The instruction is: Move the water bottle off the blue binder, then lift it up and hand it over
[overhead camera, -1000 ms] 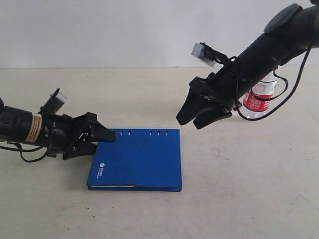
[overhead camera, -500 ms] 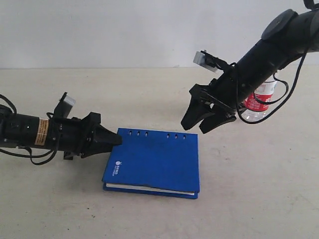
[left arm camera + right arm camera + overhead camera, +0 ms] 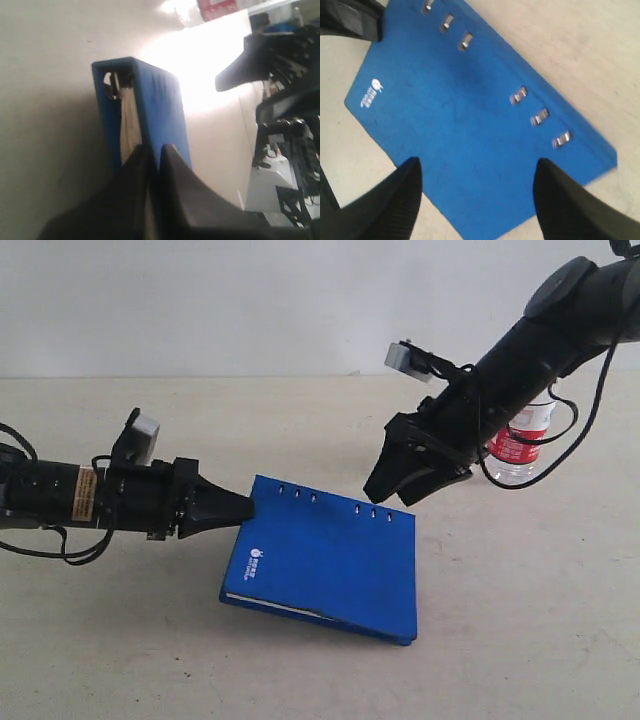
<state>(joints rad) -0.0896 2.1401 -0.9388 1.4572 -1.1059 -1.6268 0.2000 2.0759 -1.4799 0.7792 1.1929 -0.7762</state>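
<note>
Two arms: left end effector [image 3: 245, 508] pinches a corner of the blue binder [image 3: 325, 560], right end effector [image 3: 395, 485] hovers spread over its slotted edge, water bottle [image 3: 520, 445] upright on the bench [image 3: 520, 640] behind.

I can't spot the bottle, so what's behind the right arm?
The water bottle, standing on the table. Its red label and clear body show; the right arm covers its cap.

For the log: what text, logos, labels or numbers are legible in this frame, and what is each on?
No text can actually be read here.
White logo with small print on the blue binder: too small and blurred to read.
Red-and-white label on the water bottle: white characters, blurred.
Yellowish sticker on the left arm: print too small to read.
</note>
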